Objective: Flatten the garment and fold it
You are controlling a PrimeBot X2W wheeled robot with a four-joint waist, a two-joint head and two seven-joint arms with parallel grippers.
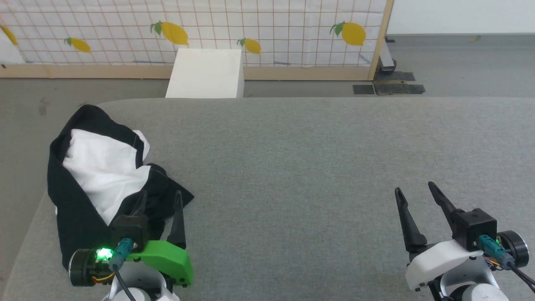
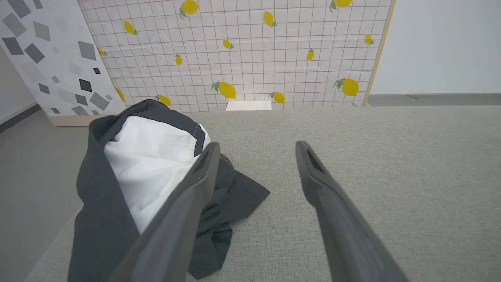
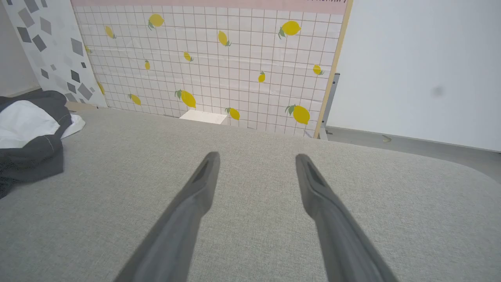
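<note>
The garment (image 1: pixel 100 167) lies crumpled in a heap at the left end of the grey table (image 1: pixel 313 159), white panel showing between black folds. In the left wrist view the garment (image 2: pixel 148 168) sits ahead and to the left. My left gripper (image 1: pixel 161 196) is open at the heap's near right edge, its left finger over the black cloth, nothing between the fingers (image 2: pixel 195 184). My right gripper (image 1: pixel 413 188) stands open over bare table at the lower right, far from the garment (image 3: pixel 27 133), which lies at the left edge of its wrist view.
A rigid white box (image 1: pixel 207 73) stands on the floor behind the table's far edge. A lemon-patterned grid screen (image 1: pixel 250 29) runs along the back with a wooden frame. The table's left corner is rounded; grey floor surrounds it.
</note>
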